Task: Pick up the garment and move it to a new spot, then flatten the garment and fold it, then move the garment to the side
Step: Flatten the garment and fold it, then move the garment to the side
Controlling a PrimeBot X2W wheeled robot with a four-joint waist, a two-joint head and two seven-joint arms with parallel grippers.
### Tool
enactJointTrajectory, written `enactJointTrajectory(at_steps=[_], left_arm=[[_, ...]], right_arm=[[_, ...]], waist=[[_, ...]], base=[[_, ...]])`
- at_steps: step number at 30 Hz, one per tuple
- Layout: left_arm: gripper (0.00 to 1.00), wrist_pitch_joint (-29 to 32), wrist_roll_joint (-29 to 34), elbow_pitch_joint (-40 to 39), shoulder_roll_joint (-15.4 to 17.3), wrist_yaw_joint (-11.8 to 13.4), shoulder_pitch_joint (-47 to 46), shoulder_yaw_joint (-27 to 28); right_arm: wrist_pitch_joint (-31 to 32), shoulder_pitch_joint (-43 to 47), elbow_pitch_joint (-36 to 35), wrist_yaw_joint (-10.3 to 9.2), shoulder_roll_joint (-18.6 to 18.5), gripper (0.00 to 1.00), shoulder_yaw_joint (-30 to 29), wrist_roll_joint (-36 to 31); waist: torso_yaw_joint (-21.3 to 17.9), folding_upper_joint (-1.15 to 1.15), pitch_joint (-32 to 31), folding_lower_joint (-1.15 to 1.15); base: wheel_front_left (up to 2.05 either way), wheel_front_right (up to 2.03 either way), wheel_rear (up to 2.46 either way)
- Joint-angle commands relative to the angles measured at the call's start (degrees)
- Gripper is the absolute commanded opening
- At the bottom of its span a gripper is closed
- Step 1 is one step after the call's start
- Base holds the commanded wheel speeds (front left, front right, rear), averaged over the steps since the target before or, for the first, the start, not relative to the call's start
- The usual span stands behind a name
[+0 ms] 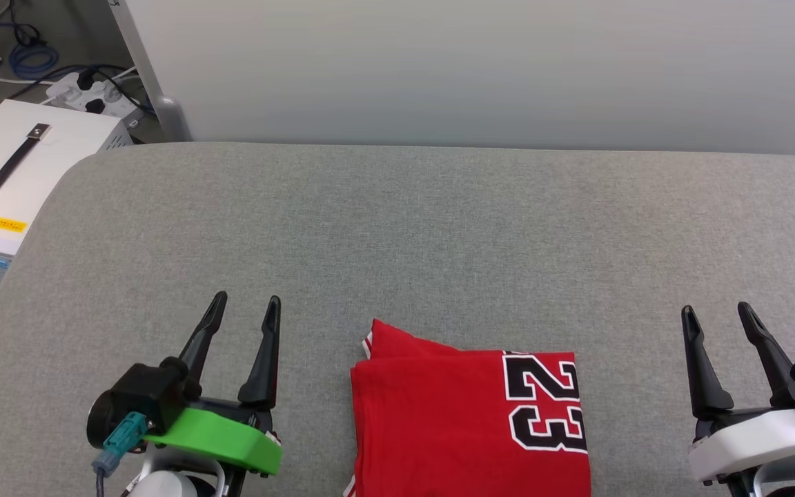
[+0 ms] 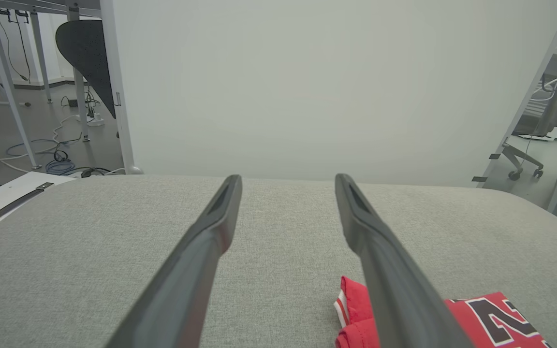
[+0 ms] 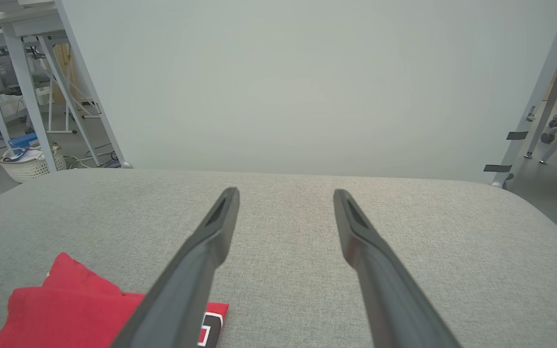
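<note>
Grey woven-fabric padded surface [image 1: 397,228], rounded far corners, flat and smooth. Folded red jersey [image 1: 439,428] lies directly on it at the near side, roughly mid-width, black white-edged "23" facing up, red-white striped trim showing at its far-left corner.

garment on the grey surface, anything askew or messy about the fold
Mostly tidy: the garment lies folded flat, number face up. Only its far left corner is off, where a layer with striped trim pokes out past the top edge.
</note>
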Motion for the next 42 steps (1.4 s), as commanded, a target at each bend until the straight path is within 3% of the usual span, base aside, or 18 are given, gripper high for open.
enactJointTrajectory(at_steps=[1,9,13,18,19,20,21,29,32,42], left_arm=[[1.00,-0.34,1.31,0.27,-0.65,-0.61,1.02,0.48],[1.00,-0.34,3.40,0.77,-2.75,-2.21,1.26,2.58],[1.00,-0.34,4.00,0.69,-3.24,-2.69,0.86,3.22],[1.00,-0.34,4.43,1.04,-3.54,-3.04,0.46,3.46],[1.00,-0.34,4.48,1.09,-3.59,-3.09,0.35,3.52],[1.00,-0.34,4.63,1.28,-3.71,-3.18,-0.01,3.63],[1.00,-0.34,4.76,1.36,-3.71,-3.21,-0.14,3.63],[1.00,-0.34,5.86,2.27,-3.61,-3.29,-2.27,2.05],[1.00,-0.34,5.44,2.50,-3.45,-3.30,-3.28,1.29],[1.00,-0.34,4.90,3.03,-3.52,-3.31,-4.75,0.74]], right_arm=[[-0.58,0.62,0.31,0.00,0.23,1.00,-0.19,-0.35],[-0.69,-0.03,1.73,0.00,0.61,1.00,-0.51,-0.05],[2.20,-0.07,2.27,0.00,0.10,1.00,0.65,0.76],[11.94,-0.95,1.69,0.00,-1.43,1.00,2.74,3.76],[15.10,-1.22,1.33,0.00,-2.01,1.00,3.30,4.30],[25.20,-1.57,0.33,0.00,-3.15,1.00,5.09,6.37],[29.18,-1.73,-0.07,0.00,-3.09,1.00,5.37,7.83],[51.72,-3.94,-1.46,0.00,-1.68,1.00,6.24,11.67],[57.26,-5.81,0.44,0.00,0.17,1.00,6.44,9.72],[58.21,-7.73,8.15,0.00,2.80,1.00,6.94,7.80]], waist=[[-0.09,0.00,-0.10,0.00],[-0.13,0.00,0.22,0.00],[0.04,0.00,0.77,0.00],[0.36,0.00,1.91,0.00],[0.44,0.00,2.27,0.00],[0.72,0.00,3.18,0.00],[0.82,0.00,3.56,0.00],[2.67,0.00,6.60,0.00],[4.12,0.00,8.11,0.00],[6.78,0.00,10.37,0.00]], base=[[0.00,0.00,0.00],[0.00,0.00,0.00],[0.00,0.00,0.00],[0.00,0.00,0.00],[0.00,0.00,0.00],[0.00,0.00,0.00],[0.00,0.00,0.00],[0.00,0.00,0.00],[0.00,0.00,0.00],[0.00,0.00,0.00]])
